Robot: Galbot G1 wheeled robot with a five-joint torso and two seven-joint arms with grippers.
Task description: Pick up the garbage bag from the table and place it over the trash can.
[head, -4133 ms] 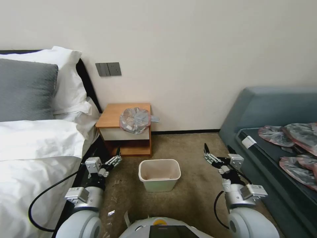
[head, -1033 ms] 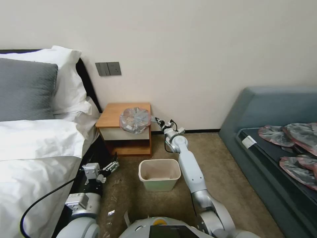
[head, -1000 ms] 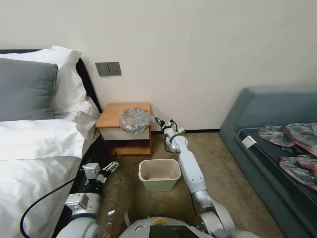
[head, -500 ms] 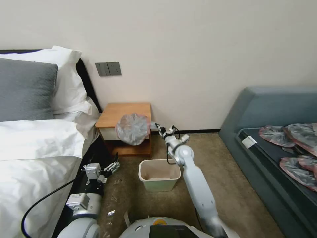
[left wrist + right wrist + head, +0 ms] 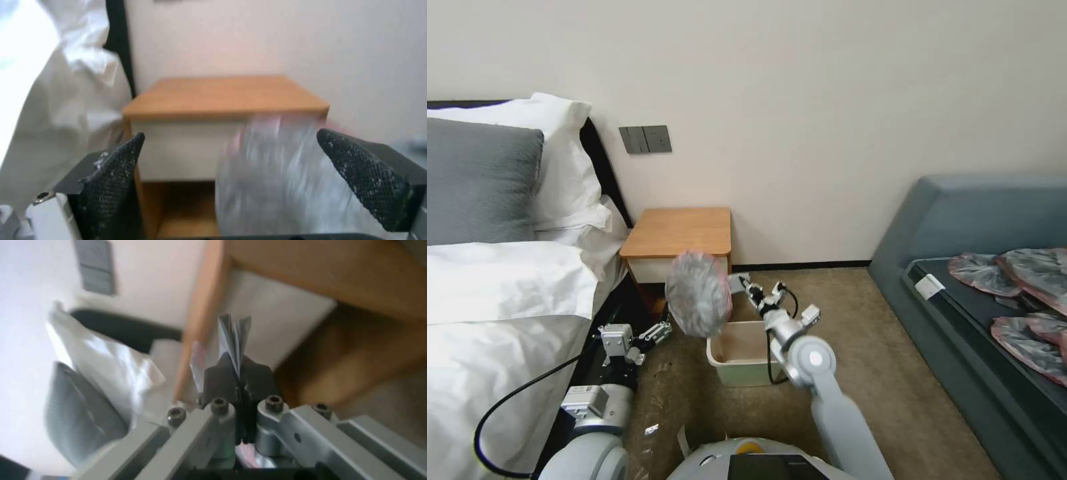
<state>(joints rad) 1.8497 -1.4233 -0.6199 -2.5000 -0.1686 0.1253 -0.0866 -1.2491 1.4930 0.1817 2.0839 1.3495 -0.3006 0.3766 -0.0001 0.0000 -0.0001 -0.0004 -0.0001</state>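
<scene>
Right hand point(image 5: 739, 285) clamped on garbage bag point(image 5: 697, 301), now lifted off table point(image 5: 679, 232), above trash can point(image 5: 740, 360).

One bag point(image 5: 698, 301), one table point(image 5: 677, 232), one bin point(image 5: 742, 354), two grippers point(image 5: 743, 285) point(image 5: 656, 329), three pillows point(image 5: 480, 180), several flat bags point(image 5: 1014, 273) on one sofa point(image 5: 960, 220).

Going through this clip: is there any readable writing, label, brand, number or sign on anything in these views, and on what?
None can be read.
Wall switch plate: plain grey, no markings legible.
Small white tag on the sofa: too small to tell whether it carries print.
Garbage bag, held by the right gripper above the trash can: no print visible.
Table: bare wood top, no lettering.
</scene>
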